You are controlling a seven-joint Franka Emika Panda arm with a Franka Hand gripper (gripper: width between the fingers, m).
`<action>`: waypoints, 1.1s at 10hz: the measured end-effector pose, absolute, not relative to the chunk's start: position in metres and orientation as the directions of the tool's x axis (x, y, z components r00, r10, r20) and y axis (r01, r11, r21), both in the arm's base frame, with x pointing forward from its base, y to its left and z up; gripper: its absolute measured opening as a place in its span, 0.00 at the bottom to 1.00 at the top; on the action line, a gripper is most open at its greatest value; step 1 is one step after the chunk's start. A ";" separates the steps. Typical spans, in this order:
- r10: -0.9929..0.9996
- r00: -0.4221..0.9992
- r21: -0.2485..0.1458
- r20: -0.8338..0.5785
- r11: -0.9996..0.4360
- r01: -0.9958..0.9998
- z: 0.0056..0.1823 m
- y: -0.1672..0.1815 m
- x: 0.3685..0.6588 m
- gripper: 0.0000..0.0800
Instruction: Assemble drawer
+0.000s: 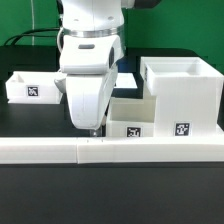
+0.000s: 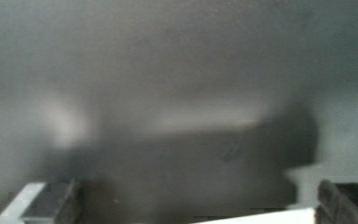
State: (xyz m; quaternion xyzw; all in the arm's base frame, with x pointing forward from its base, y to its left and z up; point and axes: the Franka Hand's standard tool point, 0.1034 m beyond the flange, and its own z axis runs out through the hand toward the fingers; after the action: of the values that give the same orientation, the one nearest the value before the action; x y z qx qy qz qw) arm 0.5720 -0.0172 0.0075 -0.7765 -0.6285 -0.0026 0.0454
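Open white small tray (image 1: 22,87) at exterior view's left, tall white cabinet (image 1: 183,98) at right, low tray (image 1: 133,120) against it

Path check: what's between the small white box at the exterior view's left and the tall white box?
In that view: the gripper and a low white tagged box.

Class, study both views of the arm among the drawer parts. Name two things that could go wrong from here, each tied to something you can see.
1. The gripper hangs low right beside the low box; a sideways move could well knock it askew.
2. In the wrist view the fingers stand apart over bare table; closing now would likely grasp nothing.
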 end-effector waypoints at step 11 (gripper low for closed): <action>0.996 0.086 -0.142 0.008 -0.084 0.986 0.008 -0.014 0.584 0.81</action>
State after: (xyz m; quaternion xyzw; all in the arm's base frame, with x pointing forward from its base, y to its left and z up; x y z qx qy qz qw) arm 0.5840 -0.0139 0.0079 -0.7350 -0.6744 0.0452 0.0549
